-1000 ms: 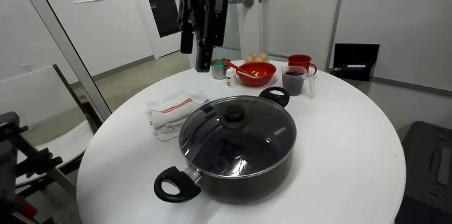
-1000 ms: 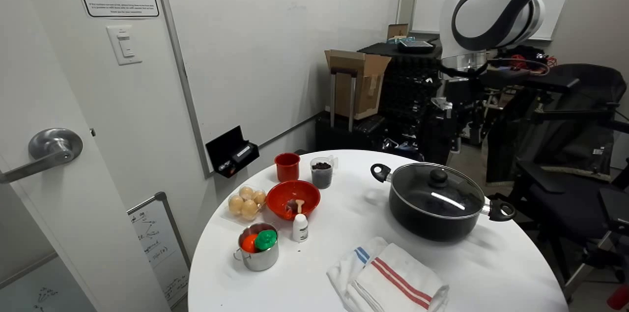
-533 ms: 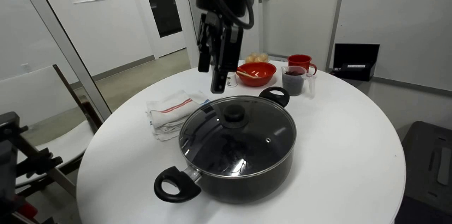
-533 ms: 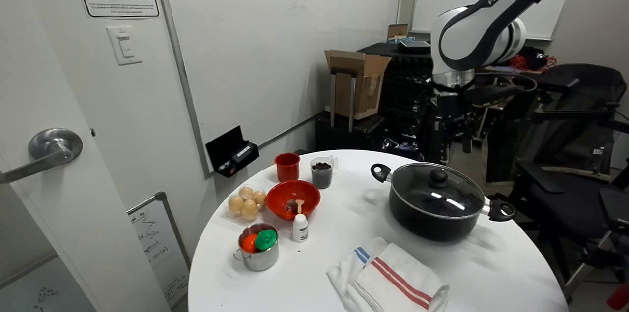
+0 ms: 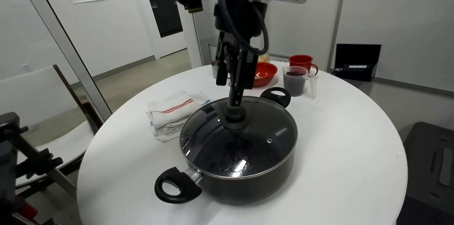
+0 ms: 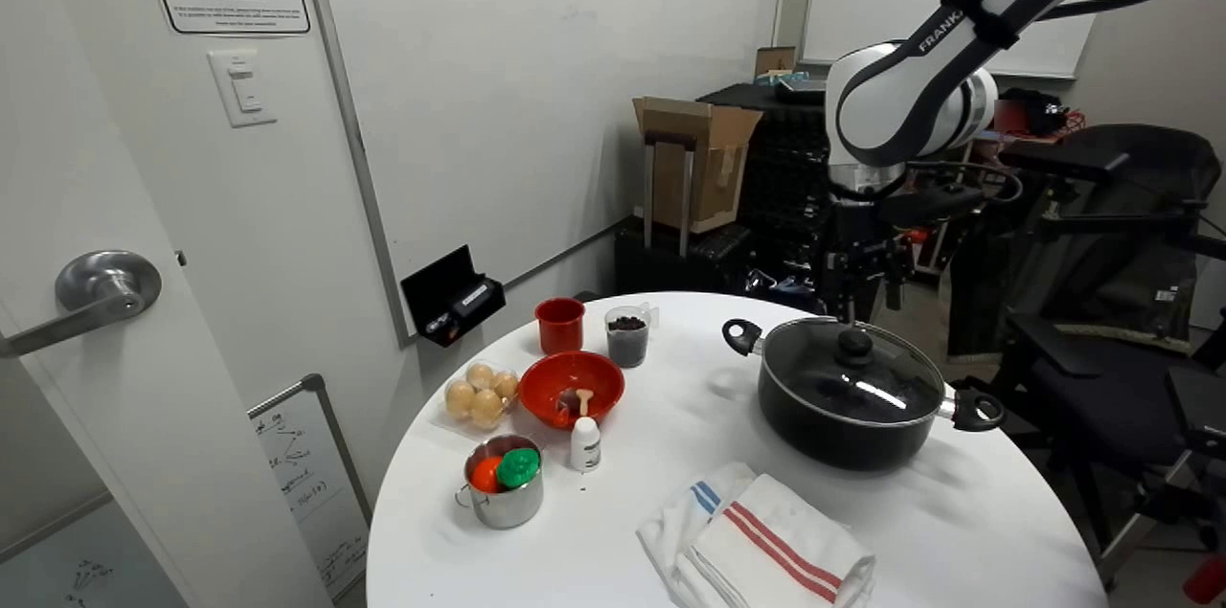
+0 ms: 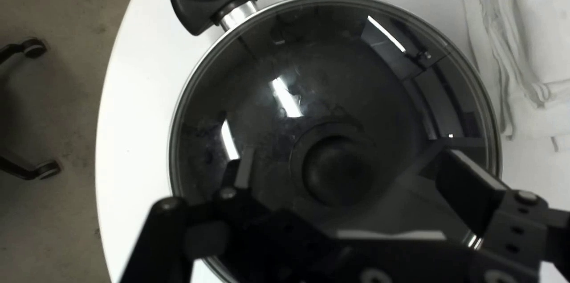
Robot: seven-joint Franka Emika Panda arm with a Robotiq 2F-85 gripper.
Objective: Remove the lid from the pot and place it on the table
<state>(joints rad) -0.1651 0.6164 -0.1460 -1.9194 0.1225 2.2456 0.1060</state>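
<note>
The round glass lid (image 5: pixel 255 150) sits on the wide black pot (image 5: pixel 248 191), and the pot stands on the white table (image 5: pixel 347 154), a loop handle (image 5: pixel 189 184) at either side. The gripper (image 7: pixel 354 173) points down over the lid with its jaws spread wide; in the wrist view the dark knob (image 7: pixel 338 174) lies between the two fingers (image 7: pixel 467 189), with space on both sides. In an exterior view one fingertip (image 5: pixel 234 100) overlaps the top of the knob (whether it touches or only passes in the line of sight, I cannot tell). Folded cloths (image 6: pixel 781 536) with red and blue stripes lie near the pot. Farther across the table stand a red bowl (image 6: pixel 551 378), a red mug (image 6: pixel 560 330), a clear measuring cup (image 6: pixel 625 349) of dark bits, a small white bottle (image 6: pixel 585 447) and a metal cup (image 6: pixel 508 505) holding a red and a green piece, with tan, egg-like balls (image 6: pixel 487 409) beside the bowl.
</note>
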